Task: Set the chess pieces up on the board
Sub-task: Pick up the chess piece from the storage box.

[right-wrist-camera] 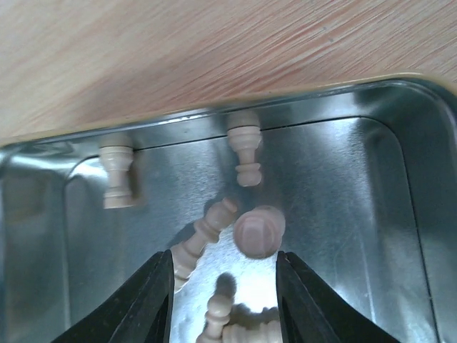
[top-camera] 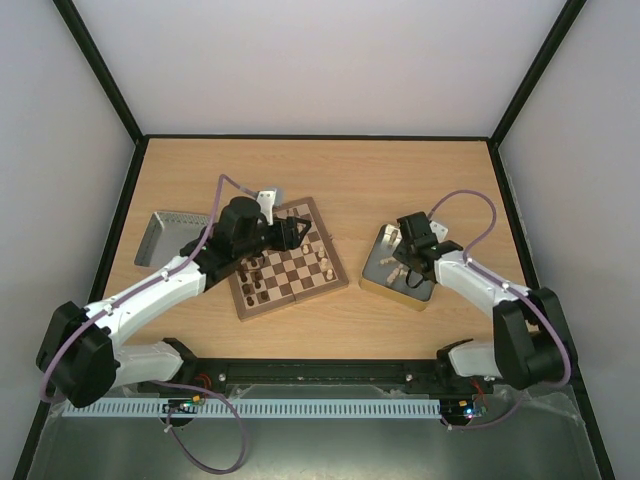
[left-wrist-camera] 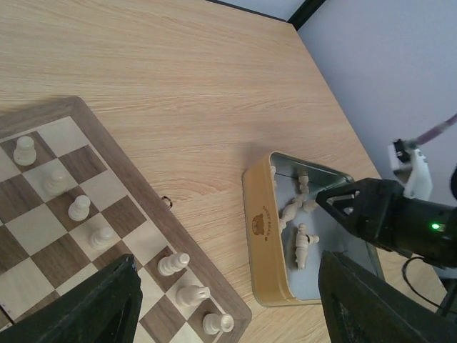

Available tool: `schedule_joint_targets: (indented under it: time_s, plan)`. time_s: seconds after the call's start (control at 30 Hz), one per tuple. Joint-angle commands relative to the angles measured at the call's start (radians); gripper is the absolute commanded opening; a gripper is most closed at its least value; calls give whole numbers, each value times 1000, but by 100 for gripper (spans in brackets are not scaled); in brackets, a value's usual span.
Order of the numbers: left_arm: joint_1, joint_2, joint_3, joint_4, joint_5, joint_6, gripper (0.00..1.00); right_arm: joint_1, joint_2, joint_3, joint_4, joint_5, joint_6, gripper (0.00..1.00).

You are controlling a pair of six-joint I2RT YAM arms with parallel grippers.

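The board (top-camera: 289, 268) lies at the table's middle, with dark chess pieces (top-camera: 254, 283) on its left side and pale ones (top-camera: 324, 266) on its right. My left gripper (top-camera: 303, 232) hangs over the board's far right corner. It is open with nothing between its fingers (left-wrist-camera: 93, 307); a row of cream pieces (left-wrist-camera: 79, 208) stands below it. My right gripper (top-camera: 399, 268) reaches into the gold-rimmed tin (top-camera: 396, 293). In the right wrist view it (right-wrist-camera: 225, 268) is open over several cream pieces lying flat (right-wrist-camera: 194, 243). One piece (right-wrist-camera: 258, 230), seen end-on, sits just past the fingertips, unclamped.
A second, grey metal tin (top-camera: 160, 238) stands left of the board. The gold tin (left-wrist-camera: 260, 236) sits a short gap right of the board's edge, with my right gripper (left-wrist-camera: 343, 204) inside it. Black frame rails and pale walls close in the table.
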Motion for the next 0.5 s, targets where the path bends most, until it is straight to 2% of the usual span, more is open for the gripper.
schedule_joint_targets:
  time_s: [0.0,0.13,0.37,0.47]
  plan:
    - [-4,3,25,21,21,-14,70,-8,78,47,-45,92,-39,38]
    - [-7,2,26,17,15,-12,70,-10,141,70,-33,121,-52,31]
    - [-7,0,27,4,4,-2,70,-17,172,99,-39,181,-63,25]
    - [-7,1,29,4,0,-2,70,-19,183,99,-34,180,-74,15]
